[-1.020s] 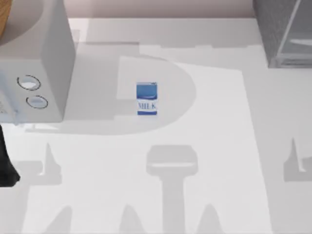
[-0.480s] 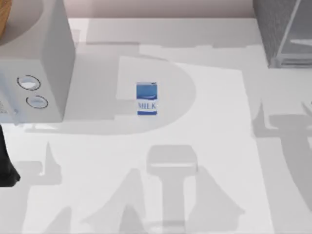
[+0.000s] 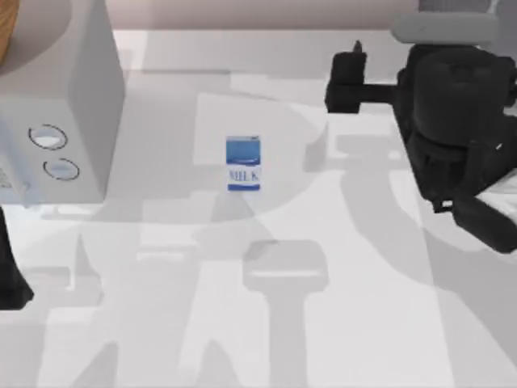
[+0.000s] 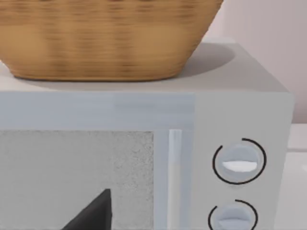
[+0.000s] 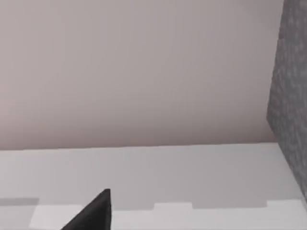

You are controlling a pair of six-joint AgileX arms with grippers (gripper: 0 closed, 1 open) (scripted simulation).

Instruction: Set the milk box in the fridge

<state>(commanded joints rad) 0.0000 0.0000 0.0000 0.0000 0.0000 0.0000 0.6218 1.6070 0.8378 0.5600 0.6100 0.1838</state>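
The milk box (image 3: 243, 164), a small blue carton with a white "MILK" band, stands upright near the middle of the table. My right arm (image 3: 456, 137) hangs large and dark over the table's far right, covering most of the fridge in the top view. Its gripper (image 3: 346, 81) points to the back, well right of and behind the carton, with nothing held. The fridge's dark grey speckled side (image 5: 291, 96) shows in the right wrist view. My left arm (image 3: 10, 267) stays at the table's left edge.
A light grey microwave (image 3: 69, 105) with two round dials (image 4: 238, 163) stands at the far left, a woven basket (image 4: 105, 38) on its top. The white tabletop (image 3: 266, 323) lies open in front of the carton. A pale wall (image 5: 134, 72) runs behind the table.
My right arm has swung into the top view at the far right, over the fridge. Its shadows have spread across the table. The milk box has not moved.
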